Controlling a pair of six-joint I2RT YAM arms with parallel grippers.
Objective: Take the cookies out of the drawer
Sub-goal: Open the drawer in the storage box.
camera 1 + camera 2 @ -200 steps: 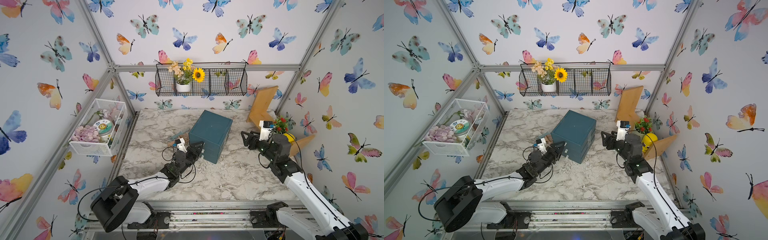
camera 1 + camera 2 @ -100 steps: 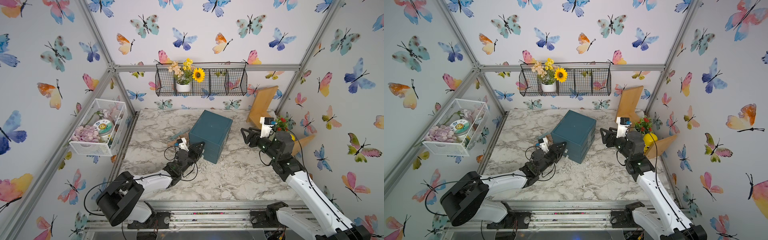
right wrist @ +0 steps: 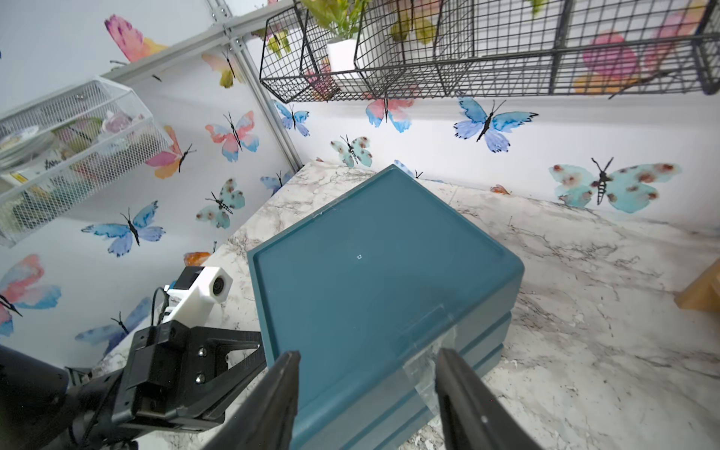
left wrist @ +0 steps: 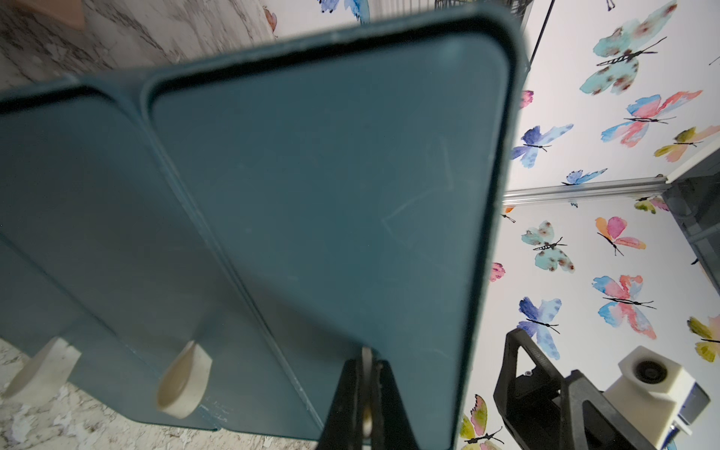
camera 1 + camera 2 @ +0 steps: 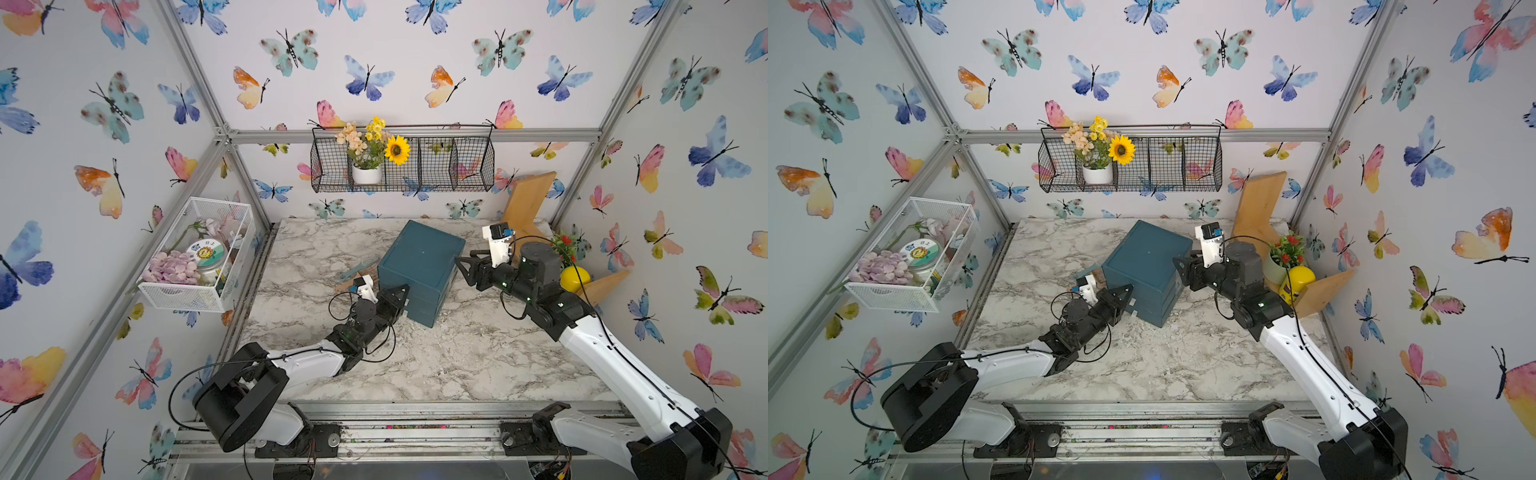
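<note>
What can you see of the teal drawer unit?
The drawer unit is dark teal plastic with rounded corners and a recessed top, standing askew on the marble table. Its drawers look shut, contents hidden. Its front bears cream handles; the left gripper is shut on one. The open right gripper hovers beside the unit.

The drawers of the blue box (image 5: 422, 266) are shut, so I cannot see inside, and the cookies are hidden. In my left wrist view the box is close and blurry, and the picture's edge cuts it off. My left gripper (image 4: 368, 374) pinches a white handle (image 4: 366, 352), but only a thin strip of it shows. In my right wrist view the fingers (image 3: 272, 401) of my right gripper (image 3: 366, 354) run off the edge. A tan thing (image 5: 344, 285) behind my left arm is half covered, and I cannot tell what it is.
</note>
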